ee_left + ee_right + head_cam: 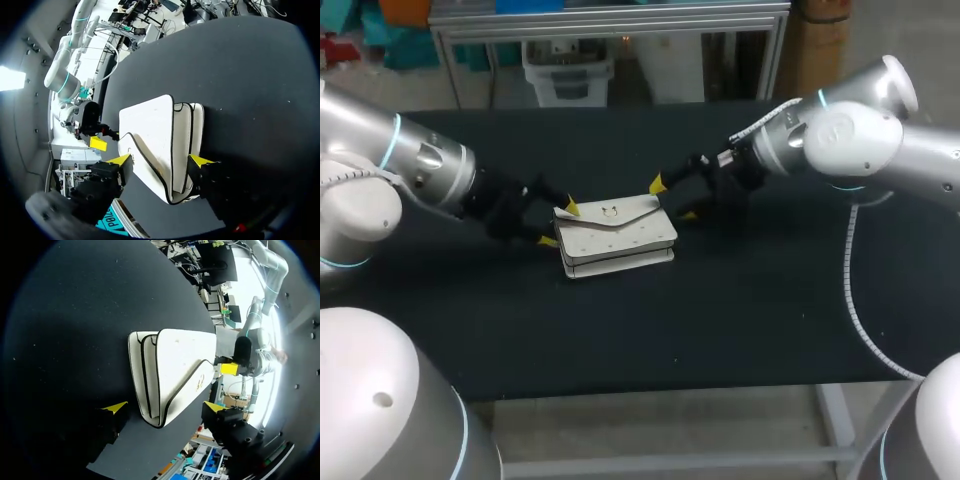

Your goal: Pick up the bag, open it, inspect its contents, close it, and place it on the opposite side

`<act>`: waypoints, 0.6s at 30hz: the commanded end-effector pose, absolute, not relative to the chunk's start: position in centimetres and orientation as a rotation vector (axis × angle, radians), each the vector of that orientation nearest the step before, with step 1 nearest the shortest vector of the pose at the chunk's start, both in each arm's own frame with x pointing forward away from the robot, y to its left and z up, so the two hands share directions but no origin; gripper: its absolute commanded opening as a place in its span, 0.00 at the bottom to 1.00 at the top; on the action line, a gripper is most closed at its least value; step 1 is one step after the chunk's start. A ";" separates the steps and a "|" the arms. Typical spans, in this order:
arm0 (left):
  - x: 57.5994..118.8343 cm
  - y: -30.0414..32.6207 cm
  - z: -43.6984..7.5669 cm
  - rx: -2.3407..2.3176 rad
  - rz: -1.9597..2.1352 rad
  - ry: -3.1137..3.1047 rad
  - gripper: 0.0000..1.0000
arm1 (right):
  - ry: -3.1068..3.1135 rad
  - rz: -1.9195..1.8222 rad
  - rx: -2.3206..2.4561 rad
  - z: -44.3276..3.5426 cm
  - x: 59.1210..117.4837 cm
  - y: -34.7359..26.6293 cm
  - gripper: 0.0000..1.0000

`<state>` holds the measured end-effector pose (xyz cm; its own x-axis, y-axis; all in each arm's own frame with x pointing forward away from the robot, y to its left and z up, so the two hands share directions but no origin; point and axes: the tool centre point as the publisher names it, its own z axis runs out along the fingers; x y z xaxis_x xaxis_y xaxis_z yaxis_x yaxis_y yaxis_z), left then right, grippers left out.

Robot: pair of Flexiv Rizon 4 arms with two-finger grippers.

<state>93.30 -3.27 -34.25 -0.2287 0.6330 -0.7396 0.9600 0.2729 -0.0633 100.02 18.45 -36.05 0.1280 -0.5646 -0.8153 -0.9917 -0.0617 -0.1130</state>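
Both jaws straddle ends of the white bag: right open, left's grip unclear.

Left arm and right arm extend inward from opposite sides, the left end effector facing the right end effector, whose fingers stand wide apart.

Bag between left tool, right tool

You have a black table in front of you. Near its middle lies one white bag, flat, with its flap facing up.
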 end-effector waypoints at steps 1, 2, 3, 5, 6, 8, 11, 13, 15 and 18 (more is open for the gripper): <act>93.4 -4.0 -34.7 1.431 -0.704 1.953 0.68 | 1.490 0.833 -1.717 -36.1 100.6 19.1 0.87; 93.4 -4.1 -34.8 1.434 -0.703 1.955 0.69 | 1.484 0.837 -1.718 -36.0 100.6 19.2 0.82; 93.4 -4.1 -34.9 1.432 -0.697 1.959 0.68 | 1.488 0.841 -1.719 -35.9 100.6 19.4 0.80; 93.5 -4.1 -35.0 1.434 -0.699 1.957 0.67 | 1.477 0.848 -1.721 -35.8 100.5 19.5 0.75; 93.6 -4.1 -35.0 1.432 -0.699 1.958 0.66 | 1.479 0.851 -1.721 -35.7 100.4 19.6 0.74; 93.7 -4.0 -35.1 1.432 -0.705 1.955 0.65 | 1.471 0.854 -1.734 -35.7 100.2 20.0 0.71; 93.8 -4.0 -35.2 1.433 -0.703 1.956 0.63 | 1.459 0.885 -1.742 -36.0 100.1 20.3 0.71; 93.9 -4.0 -35.3 1.431 -0.701 1.957 0.59 | 1.458 0.896 -1.747 -36.3 100.1 20.6 0.65; 94.1 -3.9 -35.5 1.429 -0.700 1.960 0.55 | 1.448 0.913 -1.745 -36.5 100.0 20.7 0.61; 94.3 -3.9 -35.9 1.436 -0.702 1.957 0.49 | 1.436 0.929 -1.743 -36.6 99.9 21.0 0.52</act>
<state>93.89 -3.79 -35.34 -0.2340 0.6429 -0.7293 0.9583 0.2789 -0.0615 99.22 20.91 -36.11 0.1326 -0.5117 -0.8488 -0.9884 -0.1322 -0.0748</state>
